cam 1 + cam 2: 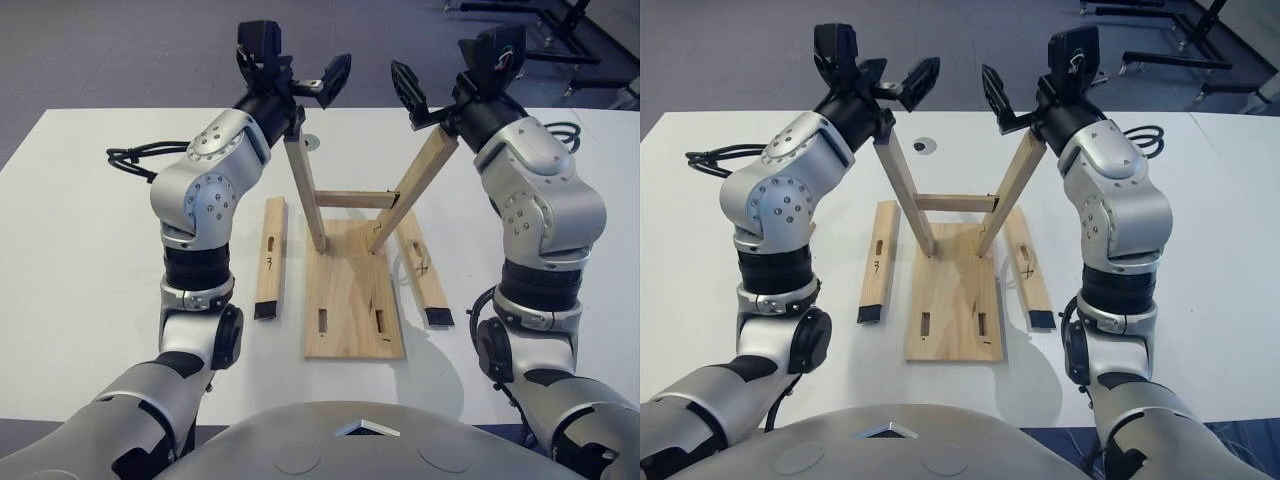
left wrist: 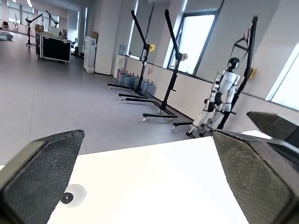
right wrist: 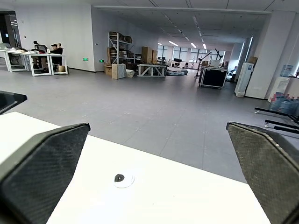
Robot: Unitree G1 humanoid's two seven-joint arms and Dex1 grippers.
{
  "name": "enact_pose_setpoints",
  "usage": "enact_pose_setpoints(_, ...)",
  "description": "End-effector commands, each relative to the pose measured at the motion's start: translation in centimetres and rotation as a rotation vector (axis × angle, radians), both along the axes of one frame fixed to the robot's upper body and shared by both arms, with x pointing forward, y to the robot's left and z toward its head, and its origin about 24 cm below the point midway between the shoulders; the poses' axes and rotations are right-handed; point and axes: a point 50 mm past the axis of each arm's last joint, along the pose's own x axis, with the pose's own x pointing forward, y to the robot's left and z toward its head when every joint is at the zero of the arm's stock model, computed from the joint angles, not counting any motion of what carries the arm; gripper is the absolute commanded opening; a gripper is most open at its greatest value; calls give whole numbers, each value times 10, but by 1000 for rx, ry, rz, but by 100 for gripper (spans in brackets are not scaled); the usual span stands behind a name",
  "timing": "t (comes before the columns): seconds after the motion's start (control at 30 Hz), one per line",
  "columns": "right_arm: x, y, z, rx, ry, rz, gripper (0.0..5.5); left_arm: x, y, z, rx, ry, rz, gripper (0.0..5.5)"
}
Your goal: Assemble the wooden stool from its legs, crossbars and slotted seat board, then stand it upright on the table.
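On the seat board point(image 1: 350, 300), upright legs point(image 1: 305, 190), tops hidden behind wrists point(image 1: 270, 105).

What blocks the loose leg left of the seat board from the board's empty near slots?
Nothing visible does. The loose leg lies flat on the table beside the seat board, whose two near slots are bare. The standing legs occupy the far end, with the left hand open near the top of one.
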Motion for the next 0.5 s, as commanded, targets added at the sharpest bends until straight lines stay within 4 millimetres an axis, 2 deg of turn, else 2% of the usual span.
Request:
enact_pose_setpoints(0.03, -1, 4, -41, 29, 228, -7, 540, -6, -6, -60, 108, 230, -26, 499)
enact_pose_setpoints(0.13, 2, 8, -23, 50, 142, -14, 540, 0, -5, -51, 98, 183, -14, 499)
enact_pose_setpoints(0.2, 2, 7, -4, 114, 42, -13, 540, 5, 0, -36, 87, 112, 21, 499)
enact_pose_setpoints(0.37, -9, -7, 46, 293, -190, 61, 540, 14, 24, 25, -37, -168, 102, 499)
enact_pose_setpoints(0.43, -11, -16, 57, 310, -243, 65, 540, 13, 34, 45, -86, -261, 111, 499)
enact_pose_setpoints(0.5, -11, -23, 63, 321, -271, 59, 540, 13, 39, 55, -118, -310, 108, 499)
